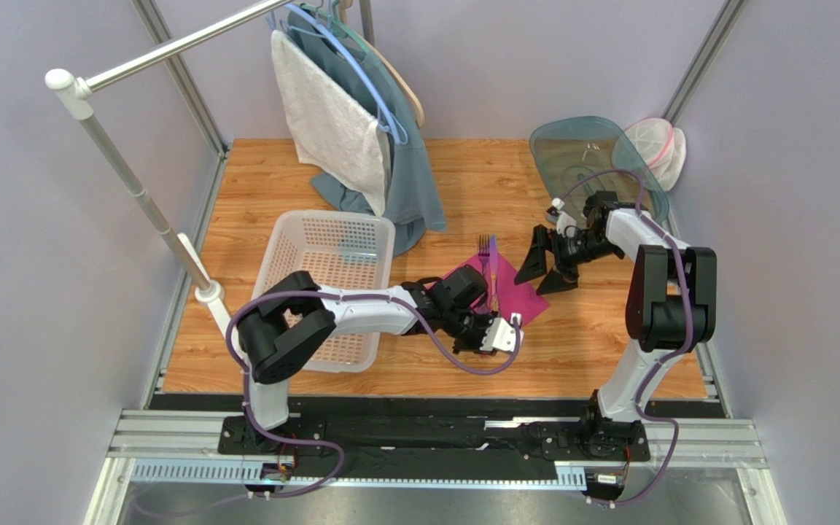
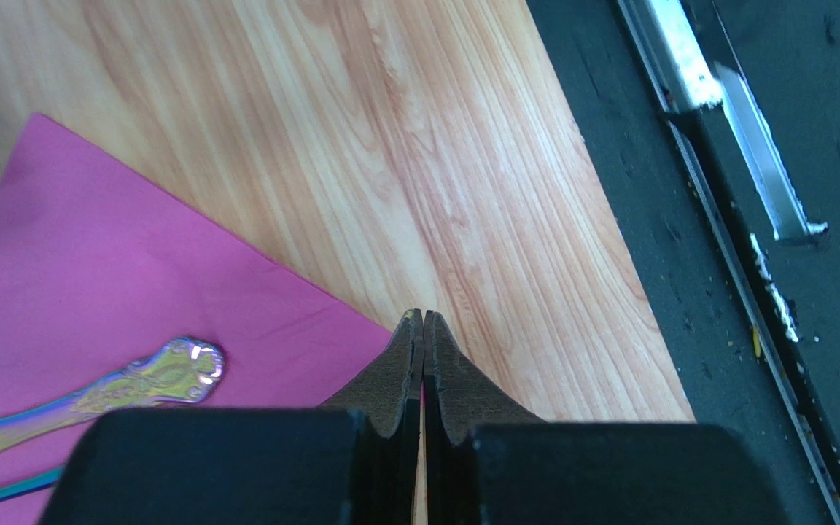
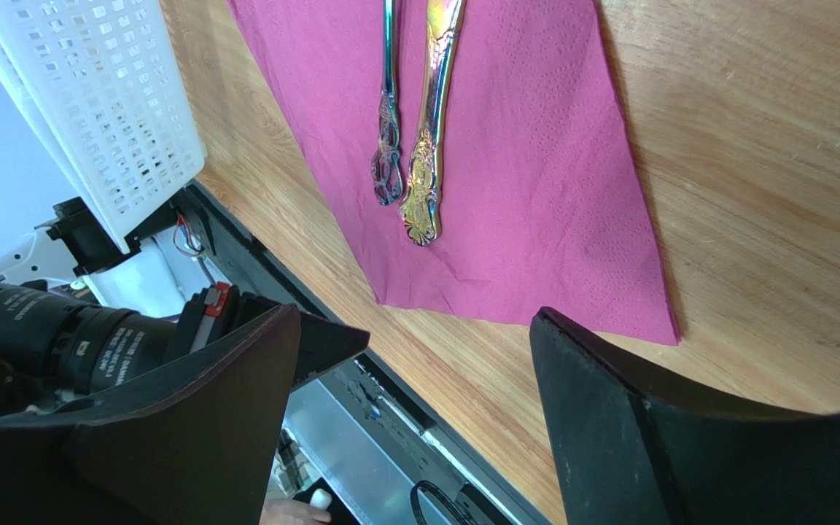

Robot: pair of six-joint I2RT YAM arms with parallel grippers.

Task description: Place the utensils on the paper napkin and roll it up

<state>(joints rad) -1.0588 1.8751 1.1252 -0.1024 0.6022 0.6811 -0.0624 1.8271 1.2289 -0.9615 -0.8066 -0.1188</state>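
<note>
Utensils (image 3: 419, 164) lie on the napkin (image 3: 534, 164) mid-table, so rolling comes next. Left end effector (image 2: 422, 319) is pressed together at its near edge; whether it has caught paper is unclear. Right end effector (image 3: 430, 328) stands apart. Next, that edge should probably be folded over the utensils.

Two utensils (image 3: 422, 164) lie together on the paper napkin (image 3: 545, 197), right hand (image 3: 449, 328) spread wide.

surface (image 1: 479, 175): pale wood planks | centre of frame: magenta paper napkin (image 1: 523, 293) lying flat | left of centre: white basket (image 1: 331, 222) | upper right: translucent teal cover (image 1: 580, 144)
</note>
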